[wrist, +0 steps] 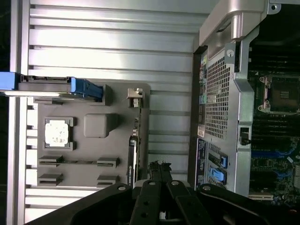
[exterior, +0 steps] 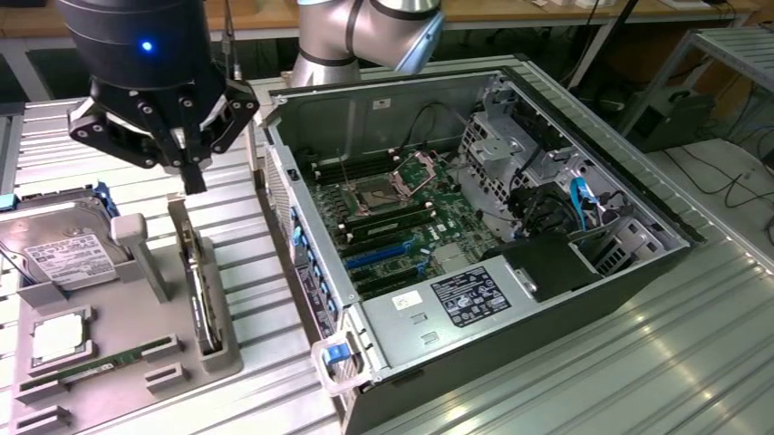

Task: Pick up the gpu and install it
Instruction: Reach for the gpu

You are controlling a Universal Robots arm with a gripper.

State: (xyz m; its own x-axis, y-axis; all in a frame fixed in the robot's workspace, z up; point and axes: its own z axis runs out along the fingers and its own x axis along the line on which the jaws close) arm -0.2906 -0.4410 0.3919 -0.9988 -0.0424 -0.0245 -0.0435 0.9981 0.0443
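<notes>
The gpu (exterior: 201, 288) stands on its edge in a slot of the grey holder tray (exterior: 121, 326), on the exterior view's left. It shows as a thin dark card with a metal bracket at its far end. In the wrist view the gpu (wrist: 135, 140) is seen edge-on, and its silver bracket (wrist: 135, 95) points away from the fingers. My gripper (exterior: 191, 181) hangs higher up, to the right of the card's middle, apart from it. The gripper (wrist: 160, 167) is shut, its two fingers pressed together with nothing between them.
The open computer case (exterior: 568, 299) lies to the exterior view's right of the tray, with the motherboard (exterior: 400, 227) and its blue slots exposed. The tray also holds a hard drive (exterior: 61, 256), a processor (exterior: 58, 337) and a green memory stick (exterior: 109, 364). All rest on a ribbed metal table (exterior: 677, 362).
</notes>
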